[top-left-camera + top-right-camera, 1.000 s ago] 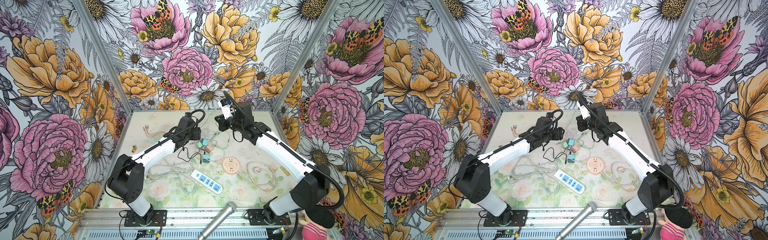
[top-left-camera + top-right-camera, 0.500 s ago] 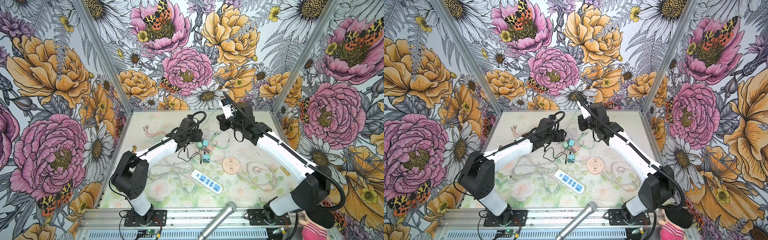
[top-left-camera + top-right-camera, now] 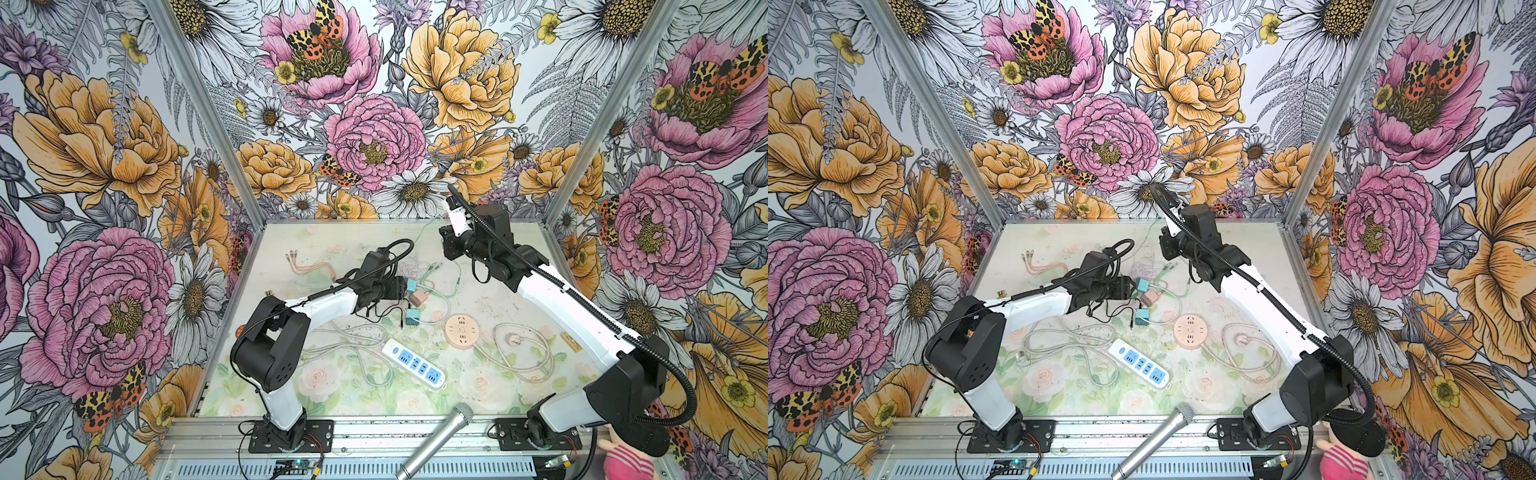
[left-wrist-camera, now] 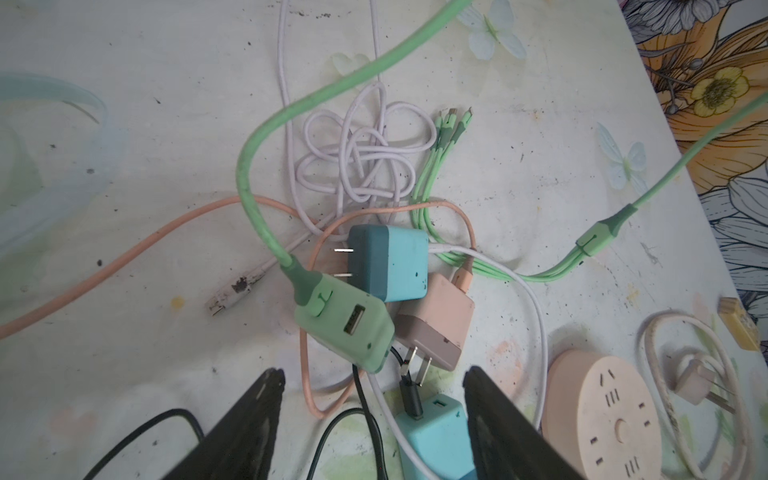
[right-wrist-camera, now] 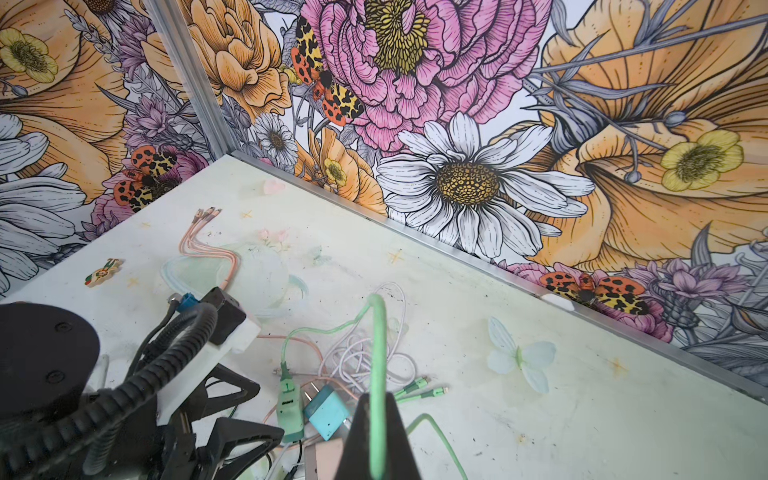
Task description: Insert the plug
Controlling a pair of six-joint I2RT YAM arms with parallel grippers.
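chg over the last sec: the left arm drops its forearm lower and pushes the left gripper (image 3: 397, 288) rightward, right up against the heap of chargers mid-table. its jaws stand wide apart, a hair narrower than before, and pinch nothing. the right arm barely moves. the right gripper (image 5: 374, 401) stays clenched on the green cable (image 5: 376, 345), holding that strand up off the table (image 3: 490, 291) (prob. to keep it clear of the heap).

meaning for the task: this looks like the approach to a pick, w/ no plug in hand yet and nothing inserted.

where the plugs are: in the left wrist view the pink plug (image 4: 436, 320) lies w/ its two prongs pointing into the gap between the black fingers (image 4: 257, 424). the green adapter (image 4: 345, 328) touches it on one side and the teal plug (image 4: 388, 262) sits just beyond, prongs bare. a 2nd teal block (image 4: 436, 432) also shows in that gap. can't tell which one is the target. the sockets wait nearer the front: the power strip (image 3: 413, 368) and the round socket (image 3: 462, 331), both apart from the heap.

writing: nothing legible. the white tag (image 3: 455, 212) on the right arm carries dark print too small to read, and no brand shows on strip or chargers.
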